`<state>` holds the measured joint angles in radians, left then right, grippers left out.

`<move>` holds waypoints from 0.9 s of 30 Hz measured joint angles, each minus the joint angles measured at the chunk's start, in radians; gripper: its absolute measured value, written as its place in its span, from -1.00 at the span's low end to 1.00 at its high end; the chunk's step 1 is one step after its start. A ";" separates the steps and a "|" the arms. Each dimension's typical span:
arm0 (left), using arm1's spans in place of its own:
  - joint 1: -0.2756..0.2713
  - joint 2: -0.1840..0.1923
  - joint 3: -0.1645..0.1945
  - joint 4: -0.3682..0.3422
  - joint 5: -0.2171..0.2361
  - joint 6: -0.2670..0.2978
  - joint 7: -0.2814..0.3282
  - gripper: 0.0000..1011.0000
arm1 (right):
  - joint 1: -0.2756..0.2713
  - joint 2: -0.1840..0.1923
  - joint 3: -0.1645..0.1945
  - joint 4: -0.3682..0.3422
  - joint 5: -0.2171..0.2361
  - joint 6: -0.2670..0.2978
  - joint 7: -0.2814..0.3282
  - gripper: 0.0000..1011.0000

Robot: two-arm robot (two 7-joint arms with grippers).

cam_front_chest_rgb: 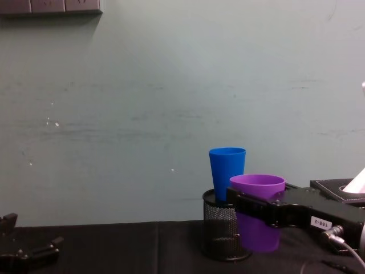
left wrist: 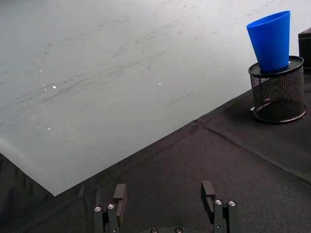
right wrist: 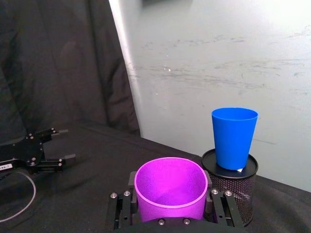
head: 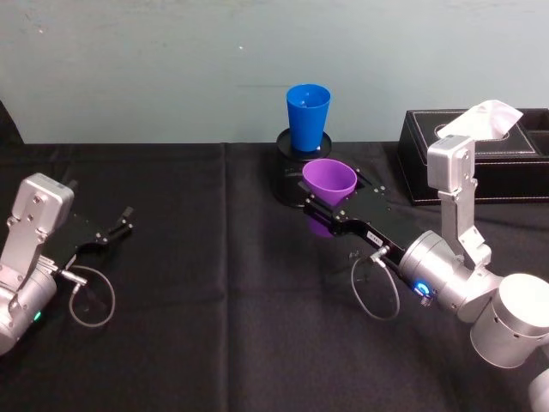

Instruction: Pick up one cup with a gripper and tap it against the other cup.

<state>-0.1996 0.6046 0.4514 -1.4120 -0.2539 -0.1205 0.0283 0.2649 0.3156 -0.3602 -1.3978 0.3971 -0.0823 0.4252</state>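
Right gripper [head: 333,204], fingers clamped on the purple cup [head: 328,180], holds it at 6 o'clock of the blue cup [head: 307,116] atop the mesh pen holder [right wrist: 233,187]; left gripper [head: 116,225] parked at 9 o'clock, fingers apart

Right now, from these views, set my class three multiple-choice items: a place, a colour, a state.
1. Where does the blue cup stand? A on the cloth; B on the black mesh holder; C on the tissue box.
2. Which colour is the cup in the right end effector? A green; B blue; C purple.
3. The left end effector is: A open, empty; B shut on a cup; C shut, empty.
Key: B, its base sits on the holder; C, fingers clamp the purple cup; A, fingers apart, nothing between.
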 joint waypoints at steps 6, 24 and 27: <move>0.000 0.000 0.000 0.000 0.000 0.000 0.000 0.98 | 0.000 0.000 0.000 0.000 0.000 0.000 0.000 0.45; 0.000 0.000 0.000 0.000 0.000 0.000 0.000 0.98 | 0.000 0.000 0.000 0.000 0.000 0.000 0.000 0.45; 0.000 0.000 0.000 0.000 0.000 0.000 0.000 0.98 | 0.000 0.000 0.000 0.000 0.000 0.000 0.000 0.45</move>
<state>-0.1995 0.6047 0.4514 -1.4120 -0.2539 -0.1205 0.0283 0.2649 0.3156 -0.3601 -1.3977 0.3971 -0.0823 0.4252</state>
